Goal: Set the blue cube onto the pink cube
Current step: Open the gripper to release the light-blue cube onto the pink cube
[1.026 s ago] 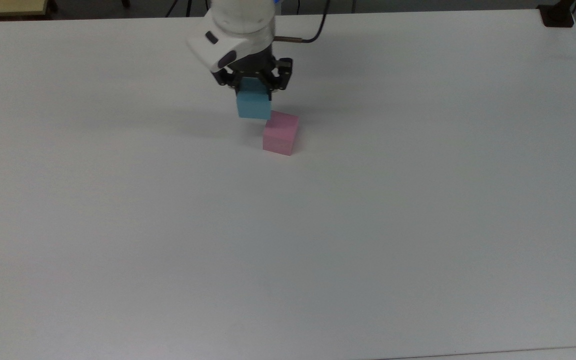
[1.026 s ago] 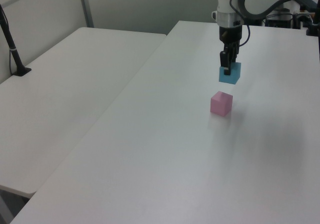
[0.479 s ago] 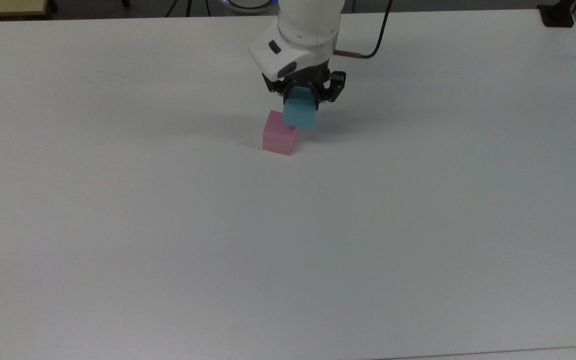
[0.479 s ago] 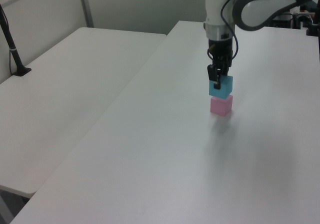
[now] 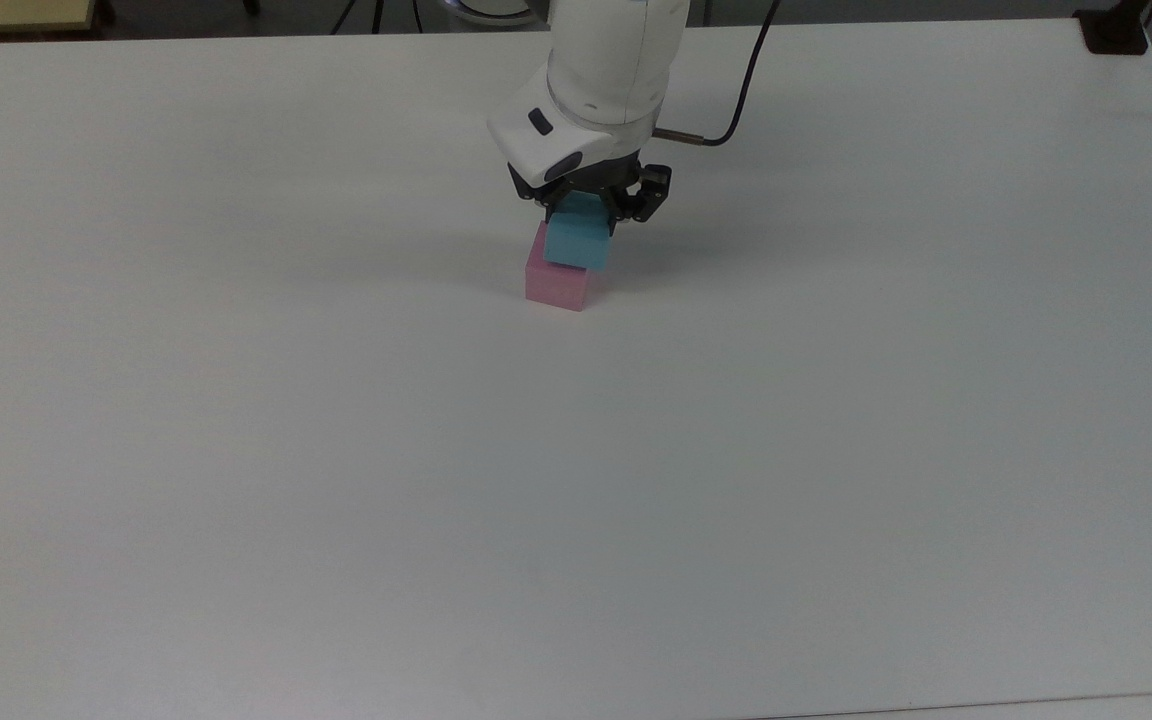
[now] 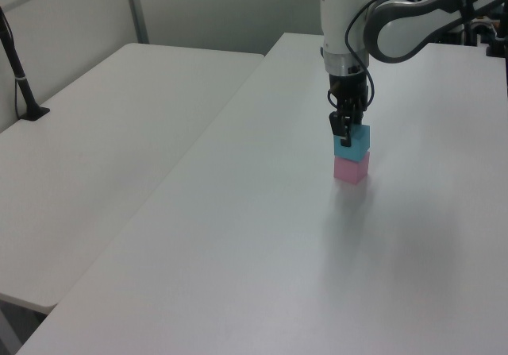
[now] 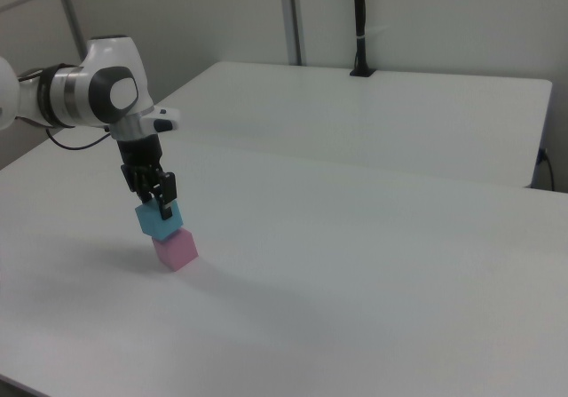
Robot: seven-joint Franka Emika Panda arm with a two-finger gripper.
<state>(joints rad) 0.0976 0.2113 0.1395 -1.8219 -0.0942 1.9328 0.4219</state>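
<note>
Gripping the blue cube [image 5: 576, 240] from above, the gripper [image 5: 586, 210] has its two fingers clamped on opposite side faces, wrist vertical. Top-down hold makes sense: it leaves the cube's underside free to meet the target, and the fingers stay above the lower block.

Directly below the hand sits the pink cube [image 5: 556, 283], resting on the white table [image 5: 576, 480]. In the left view the blue cube [image 6: 352, 141] lies flush over the pink cube [image 6: 351, 167], edges close to matched. The right view shows the blue cube [image 7: 159, 220] shifted somewhat toward the right view's left over the pink cube [image 7: 176, 249], and turned slightly against it. Whether the two faces touch or a thin gap remains, I cannot tell.

Judgement: placement stage, stack nearly made. Hold is kept because the block is not confirmed seated. Next call: settle the last bit if any gap is left, then part the fingers and rise straight up.

Risk: the small offset and twist; a sideways drag on release could nudge the top block off.
</note>
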